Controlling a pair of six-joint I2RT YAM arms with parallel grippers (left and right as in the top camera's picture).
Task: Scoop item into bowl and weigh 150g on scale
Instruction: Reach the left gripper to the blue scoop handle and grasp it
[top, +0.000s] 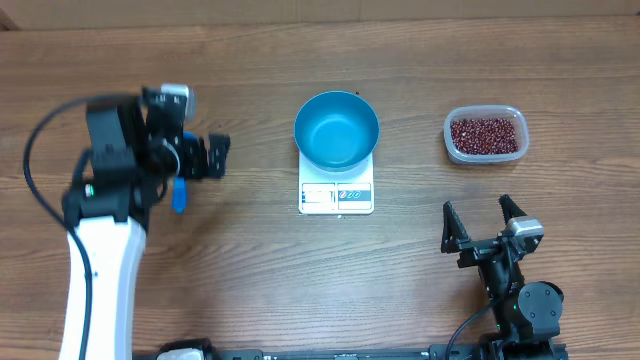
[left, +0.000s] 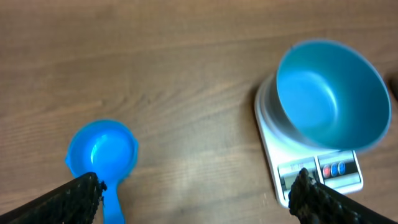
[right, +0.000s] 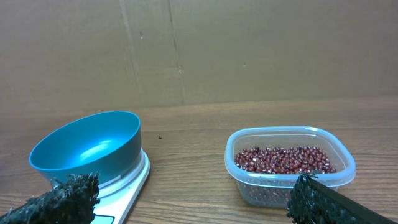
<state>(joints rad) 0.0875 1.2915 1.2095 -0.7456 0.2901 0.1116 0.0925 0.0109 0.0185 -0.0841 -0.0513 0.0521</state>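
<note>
The blue bowl (top: 336, 130) stands empty on the white scale (top: 336, 198) at mid-table. Dark red-brown beans (top: 485, 134) fill a clear plastic tub (top: 452, 146) to the right. A small blue scoop (top: 180, 194) lies on the table at the left. My left gripper (top: 205, 156) hovers open over it. In the left wrist view the scoop (left: 102, 152) lies by the left finger, and the bowl (left: 333, 93) and scale (left: 318, 172) by the right one. My right gripper (top: 480, 222) stands open near the front edge, empty, facing the bowl (right: 87, 146) and beans (right: 285, 158).
Bare wooden table stretches between the scoop and the scale, and between the scale and the tub (right: 292, 186). A brown cardboard wall (right: 199, 50) rises behind the table in the right wrist view.
</note>
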